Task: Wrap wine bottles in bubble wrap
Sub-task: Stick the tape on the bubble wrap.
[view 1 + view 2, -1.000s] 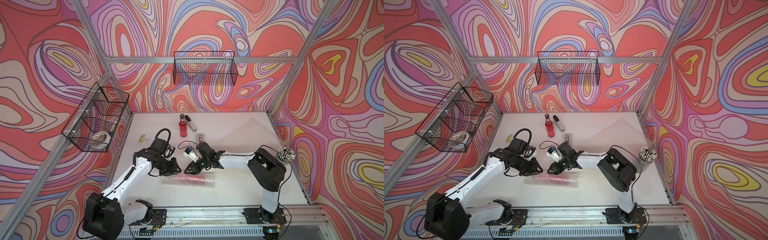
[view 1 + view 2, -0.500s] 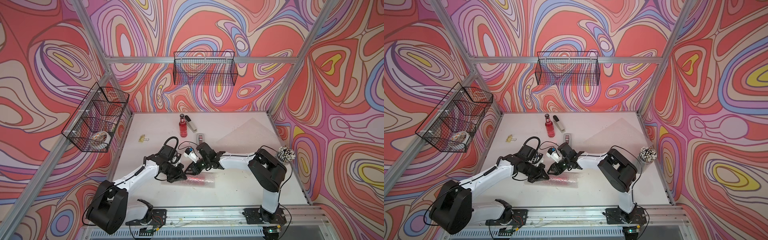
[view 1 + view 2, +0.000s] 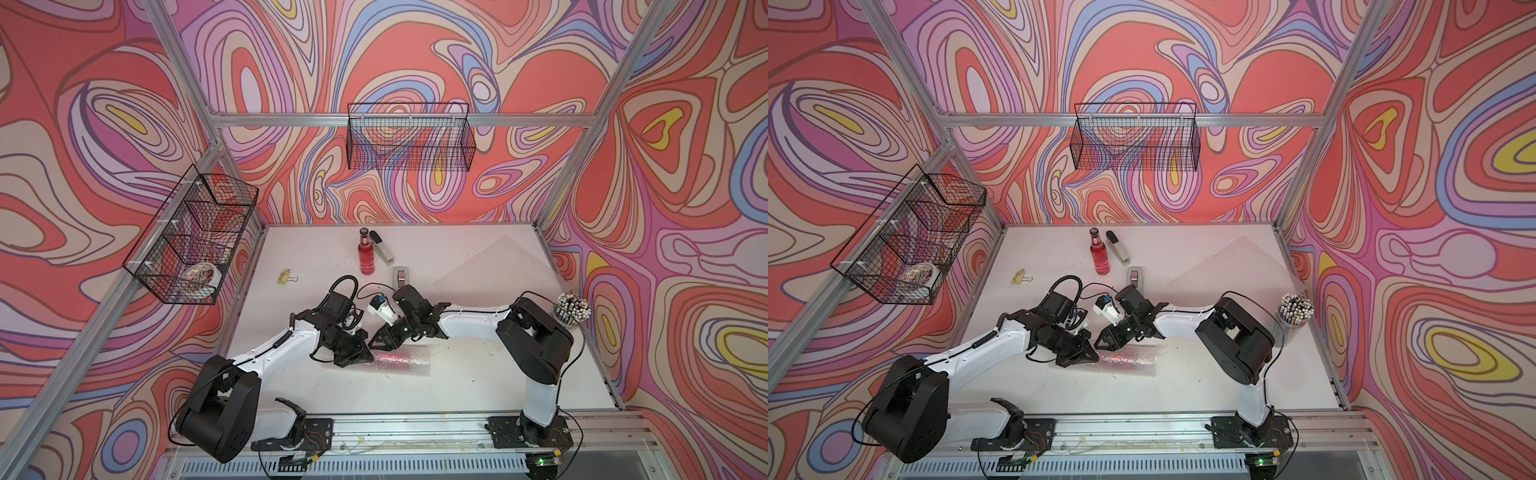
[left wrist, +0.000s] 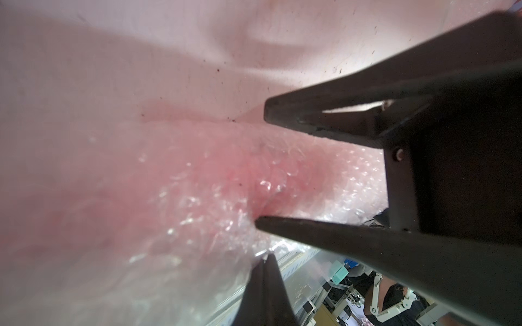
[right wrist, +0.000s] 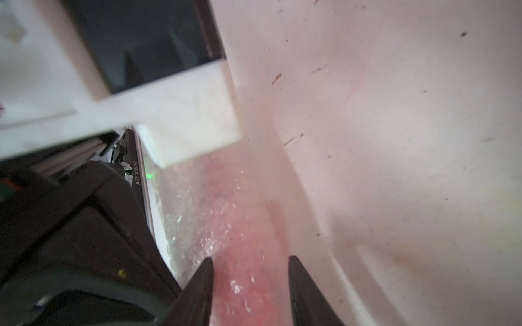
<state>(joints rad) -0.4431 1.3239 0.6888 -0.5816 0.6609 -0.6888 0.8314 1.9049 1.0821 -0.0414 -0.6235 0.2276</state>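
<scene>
Nearest the front rail [image 3: 415, 423], the wrapped bottle [image 3: 395, 357] lies on its side on the desk [image 3: 478, 386], rolled inside the bubble wrap [image 3: 415, 362], pink showing through the film. What has changed is at the roll's end on the left arm's side. A second ago the left gripper [image 3: 365, 356] hung a little short of that end; it has since swung in and now sits on it, fingers together. The left wrist view shows what both top views hide under black housings: those fingertips [image 4: 267, 282] meet right at a loose edge of film (pinching it, as far as I can judge). That view also catches the right gripper [image 4: 261, 166] from outside, fingers apart with the roll between them. One fingertip [image 4: 274, 227] dimples the wrap and its partner seems just clear. The right wrist view agrees: pink roll between two spread tips. I read this as a hand-over. The first bottle is rolled, the left arm pins the loose end so it cannot spring open, and the right is free to let go.

Farther back, seen only from above, are the tape dispenser [image 3: 401, 276] and a binder clip [image 3: 286, 277]. Beyond them the standing bottle [image 3: 366, 259] is upright and bare, just beside the stapler [image 3: 382, 249]. The spare sheet [image 3: 498, 266] lies flat at the far right, well apart from that bottle, so half the job remains.
</scene>
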